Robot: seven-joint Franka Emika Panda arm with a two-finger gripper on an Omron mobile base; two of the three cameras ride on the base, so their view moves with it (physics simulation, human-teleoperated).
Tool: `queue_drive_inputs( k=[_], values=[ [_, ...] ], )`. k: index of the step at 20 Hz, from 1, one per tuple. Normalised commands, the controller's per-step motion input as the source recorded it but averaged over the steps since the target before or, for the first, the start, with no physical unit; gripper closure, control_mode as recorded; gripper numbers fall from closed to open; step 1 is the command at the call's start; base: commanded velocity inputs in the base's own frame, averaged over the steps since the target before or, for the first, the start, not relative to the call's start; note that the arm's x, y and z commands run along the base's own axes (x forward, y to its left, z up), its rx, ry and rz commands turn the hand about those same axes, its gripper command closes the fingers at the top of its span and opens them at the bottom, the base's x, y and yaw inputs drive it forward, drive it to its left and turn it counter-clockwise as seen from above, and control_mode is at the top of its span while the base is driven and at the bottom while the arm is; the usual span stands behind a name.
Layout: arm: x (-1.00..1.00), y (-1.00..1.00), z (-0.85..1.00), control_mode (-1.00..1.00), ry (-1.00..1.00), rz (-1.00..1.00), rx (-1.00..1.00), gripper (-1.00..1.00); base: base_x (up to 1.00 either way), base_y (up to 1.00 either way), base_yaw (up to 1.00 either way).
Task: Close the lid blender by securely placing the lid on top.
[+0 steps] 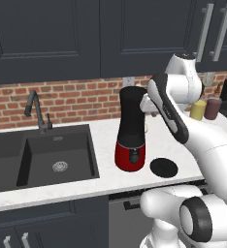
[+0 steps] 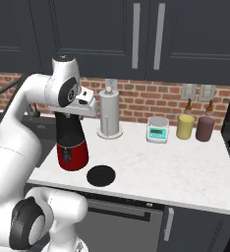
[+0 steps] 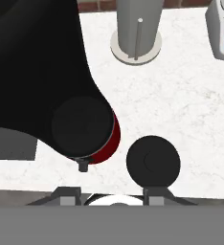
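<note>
A: What's the biggest worry from here?

B: The blender (image 1: 131, 131). It stands tall on the surface (image 2: 186, 167) right below the tool (image 3: 112, 194), a little to one side of its line. A careless descent could clip the rim and tip it, since the red base is narrow for that height.

A: And the lid (image 3: 153, 161)?

B: Flat on the surface, just beside the blender's base and nearly under the tool. It's thin, so the fingers may slide over it or pinch only an edge and drop it on the lift.

A: Is the tool holding anything?

B: No. Its tips are spread apart and empty, well above the lid, so I judge it must come down before grasping.

A: Anything hard to read?

B: The blender's opening is black on black from above, so its rim is hard to read. In the left base view the arm hides the tool.
</note>
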Motion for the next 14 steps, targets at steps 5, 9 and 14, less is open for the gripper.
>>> queue_drive_inputs(
  k=[5,9,14],
  values=[
    [0.00,-0.01,-0.09,-1.00,0.00,0.00,0.00,-1.00,0.00,0.00,0.00],
    [-0.11,-0.24,-0.21,-1.00,0.00,0.00,0.00,-1.00,0.00,0.00,0.00],
    [-0.26,-0.48,-0.25,-1.00,0.00,0.00,0.01,-1.00,0.00,0.00,0.00]
  ],
)
